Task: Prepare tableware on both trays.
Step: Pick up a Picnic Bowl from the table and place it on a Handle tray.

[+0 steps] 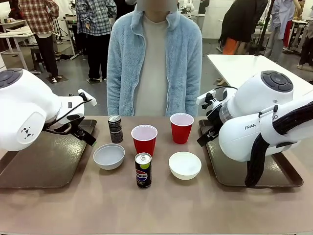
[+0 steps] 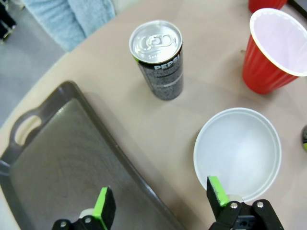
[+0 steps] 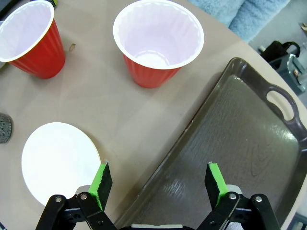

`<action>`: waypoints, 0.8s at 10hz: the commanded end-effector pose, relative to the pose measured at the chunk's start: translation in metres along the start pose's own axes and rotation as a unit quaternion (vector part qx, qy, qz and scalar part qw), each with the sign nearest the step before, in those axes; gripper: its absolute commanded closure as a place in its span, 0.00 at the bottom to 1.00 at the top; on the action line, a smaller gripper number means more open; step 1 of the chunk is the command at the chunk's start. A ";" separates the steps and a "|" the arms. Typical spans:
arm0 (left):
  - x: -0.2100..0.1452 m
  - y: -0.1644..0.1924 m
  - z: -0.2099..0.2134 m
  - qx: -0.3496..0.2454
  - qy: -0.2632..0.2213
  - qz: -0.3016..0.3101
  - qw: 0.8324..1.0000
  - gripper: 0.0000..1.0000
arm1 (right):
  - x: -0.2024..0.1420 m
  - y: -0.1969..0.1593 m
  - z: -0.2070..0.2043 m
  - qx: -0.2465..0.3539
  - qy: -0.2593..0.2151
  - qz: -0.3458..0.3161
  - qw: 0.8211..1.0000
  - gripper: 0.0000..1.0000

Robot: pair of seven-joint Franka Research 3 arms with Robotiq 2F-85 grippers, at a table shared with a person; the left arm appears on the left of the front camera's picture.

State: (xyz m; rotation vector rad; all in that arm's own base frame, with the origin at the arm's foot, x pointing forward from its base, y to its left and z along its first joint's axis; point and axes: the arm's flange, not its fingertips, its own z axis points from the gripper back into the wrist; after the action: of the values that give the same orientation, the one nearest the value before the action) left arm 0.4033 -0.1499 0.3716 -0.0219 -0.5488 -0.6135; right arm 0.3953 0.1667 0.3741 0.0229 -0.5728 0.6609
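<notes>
Green pads of the left gripper [image 2: 160, 197] stand wide apart and hold nothing, one above the left tray [image 2: 62, 158], the other showing against the rim of the left bowl [image 2: 237, 153]. Beyond them stand the far can [image 2: 158, 60] and the near cup [image 2: 276, 50]. The right gripper [image 3: 158, 181] likewise gapes empty, one pad beside the right bowl [image 3: 57, 160], the other above the right tray [image 3: 240, 129], with the far cup [image 3: 158, 45] ahead. The near can [image 1: 143, 170] stands between the bowls. All six pieces sit on the table [image 1: 98, 210] between the trays, before a person [image 1: 154, 63] in a light blue fleece.
</notes>
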 end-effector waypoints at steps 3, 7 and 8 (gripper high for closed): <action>-0.002 -0.011 0.021 -0.028 0.018 -0.004 0.999 0.00 | -0.005 0.011 0.018 0.001 0.026 0.002 1.000 0.00; -0.057 -0.056 0.129 -0.064 0.066 -0.043 0.995 0.00 | -0.068 0.069 0.124 0.009 0.074 -0.028 0.997 0.00; -0.077 -0.063 0.144 -0.081 0.088 -0.036 0.992 0.00 | -0.096 0.079 0.140 0.007 0.099 -0.049 0.994 0.00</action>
State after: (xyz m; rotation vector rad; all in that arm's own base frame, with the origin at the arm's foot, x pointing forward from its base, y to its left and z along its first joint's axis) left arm 0.3186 -0.1704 0.4712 -0.0730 -0.3755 -0.7345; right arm 0.3149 0.1872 0.4638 -0.0122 -0.4098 0.6079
